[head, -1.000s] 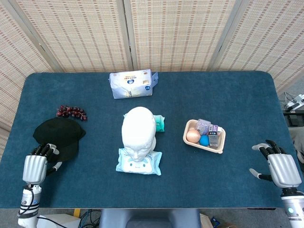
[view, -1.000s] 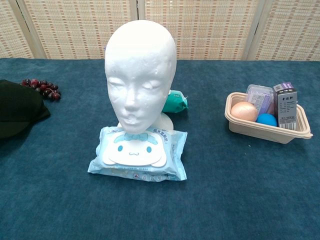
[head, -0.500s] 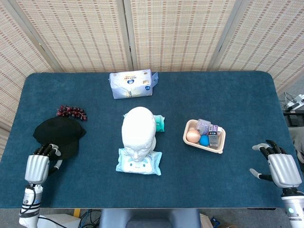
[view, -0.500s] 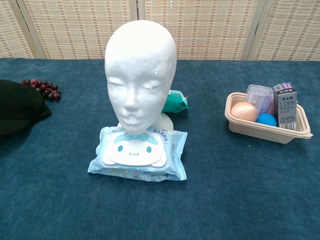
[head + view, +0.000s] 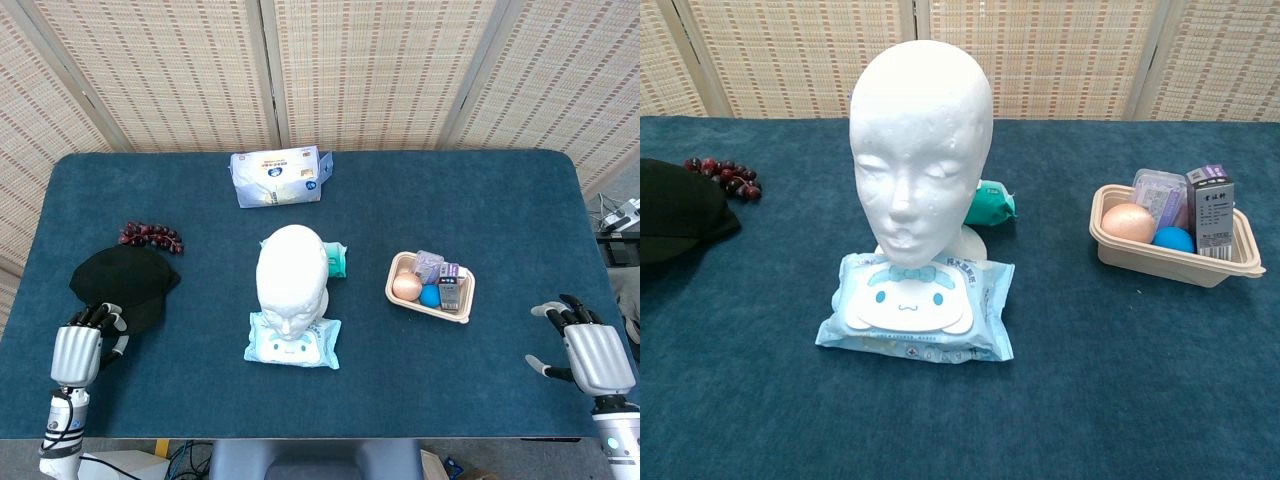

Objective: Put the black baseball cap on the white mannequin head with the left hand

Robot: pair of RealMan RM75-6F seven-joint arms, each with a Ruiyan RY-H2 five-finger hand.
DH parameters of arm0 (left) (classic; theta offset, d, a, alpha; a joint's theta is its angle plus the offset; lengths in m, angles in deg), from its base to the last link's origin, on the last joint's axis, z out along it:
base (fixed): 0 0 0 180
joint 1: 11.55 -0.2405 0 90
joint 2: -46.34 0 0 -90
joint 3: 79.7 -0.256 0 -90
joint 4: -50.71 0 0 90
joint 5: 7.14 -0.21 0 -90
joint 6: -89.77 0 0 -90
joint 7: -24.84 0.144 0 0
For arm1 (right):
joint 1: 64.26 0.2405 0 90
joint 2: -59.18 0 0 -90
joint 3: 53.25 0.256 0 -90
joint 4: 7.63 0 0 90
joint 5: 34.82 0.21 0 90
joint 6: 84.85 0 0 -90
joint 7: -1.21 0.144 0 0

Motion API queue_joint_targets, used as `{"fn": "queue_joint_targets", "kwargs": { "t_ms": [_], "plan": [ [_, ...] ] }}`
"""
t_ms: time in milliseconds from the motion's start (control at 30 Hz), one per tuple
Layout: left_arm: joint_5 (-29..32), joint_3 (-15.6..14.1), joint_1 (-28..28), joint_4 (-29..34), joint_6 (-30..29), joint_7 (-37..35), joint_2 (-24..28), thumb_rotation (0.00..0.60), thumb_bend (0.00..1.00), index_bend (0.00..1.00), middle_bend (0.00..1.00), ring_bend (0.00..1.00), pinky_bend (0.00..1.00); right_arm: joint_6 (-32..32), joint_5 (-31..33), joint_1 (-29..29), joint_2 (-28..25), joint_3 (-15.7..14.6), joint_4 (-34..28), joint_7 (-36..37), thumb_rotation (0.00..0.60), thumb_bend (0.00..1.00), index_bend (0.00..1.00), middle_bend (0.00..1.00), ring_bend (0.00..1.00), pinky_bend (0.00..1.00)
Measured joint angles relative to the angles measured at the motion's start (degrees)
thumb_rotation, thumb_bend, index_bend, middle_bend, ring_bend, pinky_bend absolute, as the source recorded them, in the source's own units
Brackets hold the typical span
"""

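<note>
Cap (image 5: 122, 283) lies flat at the table's left side, well apart from the head (image 5: 290, 275), which stands upright mid-table, bare. Left hand (image 5: 78, 352) sits at the cap's near edge, fingers (image 5: 95, 316) pointing up onto it, loosely curled; whether they touch or grip fabric, cannot tell. Right hand (image 5: 592, 352) far off at the right edge, fingers spread, holding nothing. Cap is just ahead of the left fingers; the carry would run rightward to the head.

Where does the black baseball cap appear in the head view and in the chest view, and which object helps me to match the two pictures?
Head view: the black baseball cap lies at the left, just beyond the left hand.
Chest view: only part of it shows, cut by the left edge.
Shared landmark: the dark grapes lie just behind the cap in both views.
</note>
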Motion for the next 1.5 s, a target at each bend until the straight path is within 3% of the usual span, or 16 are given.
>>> {"fn": "queue_joint_targets", "kwargs": {
  "t_ms": [567,1133,1500],
  "plan": [
    [0.15,0.71,0.58,-1.96,-3.71,-2.53,-0.72,0.600,0.38,0.70,0.48,0.35,0.51,-0.25,-0.20,-0.09,-0.08,0.00,-0.07,0.23,0.600,0.00,0.33,0.31,0.16,0.29],
    [0.20,1.42,1.03,-4.04,-9.81,-3.95,-1.07,0.600,0.40,0.72,0.50,0.36,0.51,-0.46,-0.02,-0.19,-0.18,0.17,-0.18,0.47,0.600,0.00,0.33,0.31,0.16,0.29],
    [-0.78,1.32,2.71,-3.73,-14.12,-2.71,1.34,0.600,0.40,0.73,0.50,0.36,0.51,-1.14,-0.25,-0.48,-0.58,0.27,-0.34,1.14,0.600,0.00,0.33,0.31,0.16,0.29]
  ]
}}
